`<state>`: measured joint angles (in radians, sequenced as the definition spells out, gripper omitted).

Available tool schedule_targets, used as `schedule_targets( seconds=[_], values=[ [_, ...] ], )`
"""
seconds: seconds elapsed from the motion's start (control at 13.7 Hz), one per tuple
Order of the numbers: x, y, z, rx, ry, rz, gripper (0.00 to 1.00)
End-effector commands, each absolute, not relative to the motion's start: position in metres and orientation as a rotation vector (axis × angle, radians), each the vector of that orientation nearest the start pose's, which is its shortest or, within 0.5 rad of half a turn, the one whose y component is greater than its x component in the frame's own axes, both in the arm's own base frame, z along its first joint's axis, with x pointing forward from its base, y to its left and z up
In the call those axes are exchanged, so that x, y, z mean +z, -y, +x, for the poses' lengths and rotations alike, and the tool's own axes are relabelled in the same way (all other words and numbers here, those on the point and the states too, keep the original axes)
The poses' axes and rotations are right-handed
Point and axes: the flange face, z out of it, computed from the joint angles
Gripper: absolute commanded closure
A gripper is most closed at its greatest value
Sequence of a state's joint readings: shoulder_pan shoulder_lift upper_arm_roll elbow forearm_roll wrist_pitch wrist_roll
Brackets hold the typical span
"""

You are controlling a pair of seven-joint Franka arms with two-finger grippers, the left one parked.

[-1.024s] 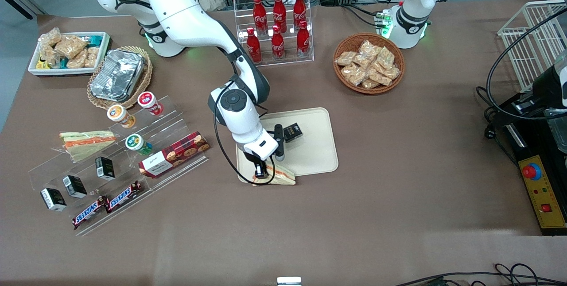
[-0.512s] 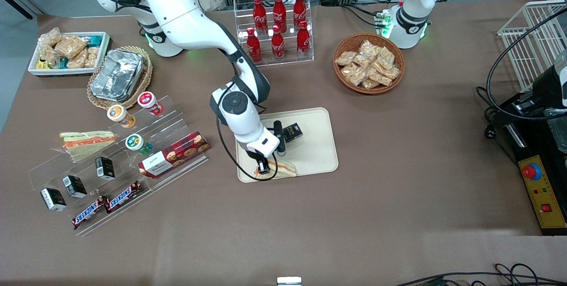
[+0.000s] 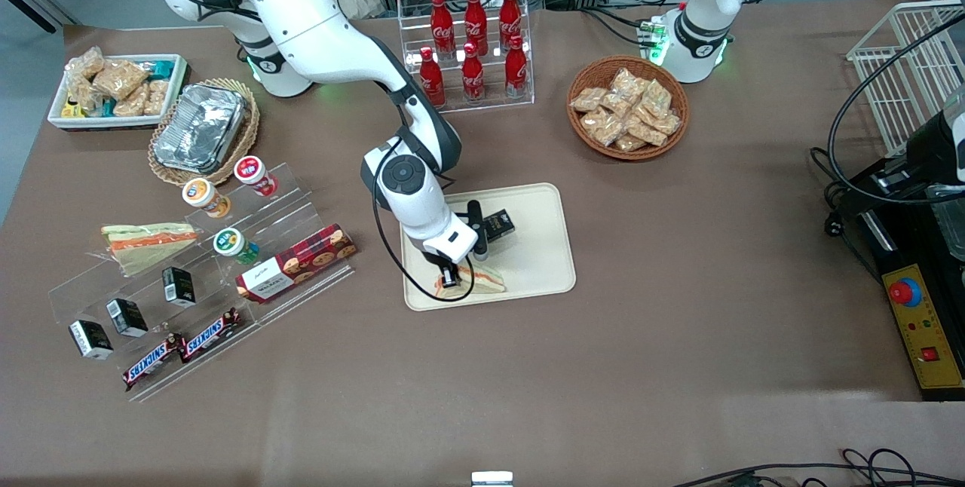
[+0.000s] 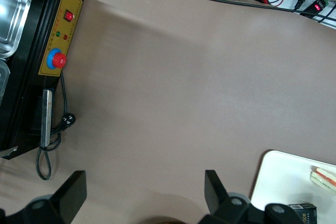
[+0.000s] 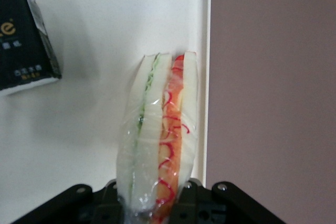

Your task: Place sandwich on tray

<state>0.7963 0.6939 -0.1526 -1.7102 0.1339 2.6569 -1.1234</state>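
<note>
Brown-covered table (image 3: 603,336) with cabling along its edge, right arm's gripper (image 3: 450,280) clamped on clear-wrapped triangular sandwich (image 3: 475,280) — over cream-beige rectangular plastic tray (image 3: 539,253), beside small black box (image 3: 497,224)

Black box (image 3: 498,224) just beside pincer (image 3: 450,280).

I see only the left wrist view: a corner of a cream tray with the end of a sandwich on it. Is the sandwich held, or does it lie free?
Observer: Held. The front view shows the hand shut on one end of the sandwich, over the tray.
Operator: Is all of the sandwich inside the tray's rim?
Observer: In the right wrist view it runs along the rim, just inside it. I cannot tell whether it touches the tray floor.
Operator: What is the black thing beside it?
Observer: A small black box lying on the tray, farther from the front camera than the sandwich and apart from it.
</note>
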Motion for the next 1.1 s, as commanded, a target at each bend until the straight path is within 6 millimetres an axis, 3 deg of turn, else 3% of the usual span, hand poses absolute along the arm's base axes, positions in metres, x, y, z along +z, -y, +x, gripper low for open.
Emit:
schedule_targets(
  seconds=[0.0, 0.29, 0.44, 0.59, 0.8, 1.02],
  values=[
    [0.232, -0.430, 0.557, 0.419, -2.302, 1.995, 0.01],
    [0.237, -0.417, 0.563, 0.411, -2.259, 2.115, 0.01],
    [0.255, -0.406, 0.567, 0.352, -2.247, 2.185, 0.01],
    [0.259, -0.364, 0.586, 0.279, -2.091, 2.492, 0.01],
    [0.304, -0.339, 0.590, 0.226, -2.018, 2.631, 0.01],
    [0.353, -0.309, 0.589, 0.075, -1.726, 2.823, 0.01]
  ],
)
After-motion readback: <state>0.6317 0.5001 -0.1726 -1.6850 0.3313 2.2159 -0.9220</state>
